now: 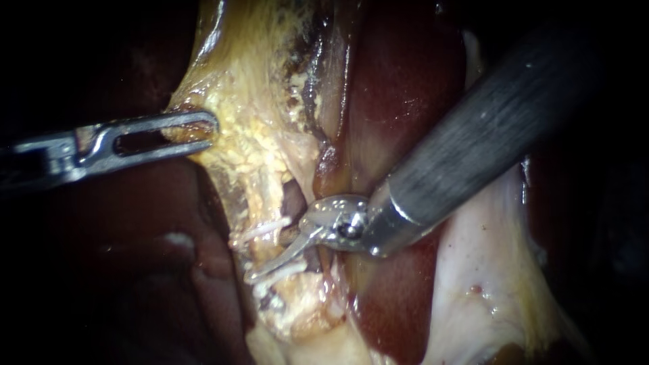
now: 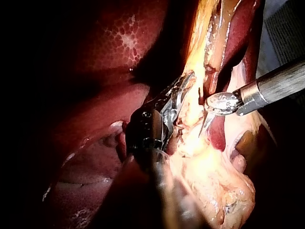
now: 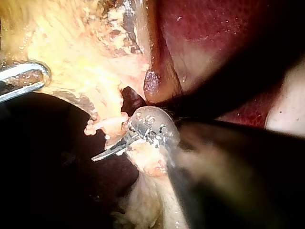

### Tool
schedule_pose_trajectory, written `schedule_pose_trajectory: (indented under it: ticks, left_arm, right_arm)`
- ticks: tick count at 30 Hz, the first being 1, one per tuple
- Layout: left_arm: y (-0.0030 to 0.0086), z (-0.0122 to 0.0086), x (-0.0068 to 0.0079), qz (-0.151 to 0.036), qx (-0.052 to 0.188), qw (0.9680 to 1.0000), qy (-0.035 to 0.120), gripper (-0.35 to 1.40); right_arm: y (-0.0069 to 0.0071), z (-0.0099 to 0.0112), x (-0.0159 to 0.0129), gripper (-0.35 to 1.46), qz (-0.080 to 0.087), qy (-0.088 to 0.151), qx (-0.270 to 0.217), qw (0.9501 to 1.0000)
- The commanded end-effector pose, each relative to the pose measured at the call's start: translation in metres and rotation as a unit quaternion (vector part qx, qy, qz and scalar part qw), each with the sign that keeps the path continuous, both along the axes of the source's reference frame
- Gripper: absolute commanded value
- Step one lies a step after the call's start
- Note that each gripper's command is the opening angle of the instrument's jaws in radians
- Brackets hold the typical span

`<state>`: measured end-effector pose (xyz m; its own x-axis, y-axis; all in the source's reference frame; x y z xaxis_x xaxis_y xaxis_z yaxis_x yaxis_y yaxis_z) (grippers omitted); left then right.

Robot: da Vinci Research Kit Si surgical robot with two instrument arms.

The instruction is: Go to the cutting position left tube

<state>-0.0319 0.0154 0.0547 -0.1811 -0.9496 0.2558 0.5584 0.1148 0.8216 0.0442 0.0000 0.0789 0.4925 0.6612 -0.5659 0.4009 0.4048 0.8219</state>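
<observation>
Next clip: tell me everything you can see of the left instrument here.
The left instrument comes in from the left of the endoscope view and lies almost level. It is bare bright metal that glints in the light, and its shaft is lost in the dark. Its claw is long and slim, with a rounded tip and a long slot through it. The claw is shut on the edge of the yellowish fatty tissue, which is drawn out toward it. It stands well apart from the right instrument.
</observation>
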Motion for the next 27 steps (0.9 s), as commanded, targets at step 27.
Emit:
schedule_pose_trajectory:
  ticks: [27]
  left_arm:
    - [0.0008,0.0016,-0.0004,-0.002,0.000,1.0000,0.002,-0.35]
  right_arm:
    - [-0.0002,0.0002,0.0005,0.93,0.001,0.008,0.036,0.9993]
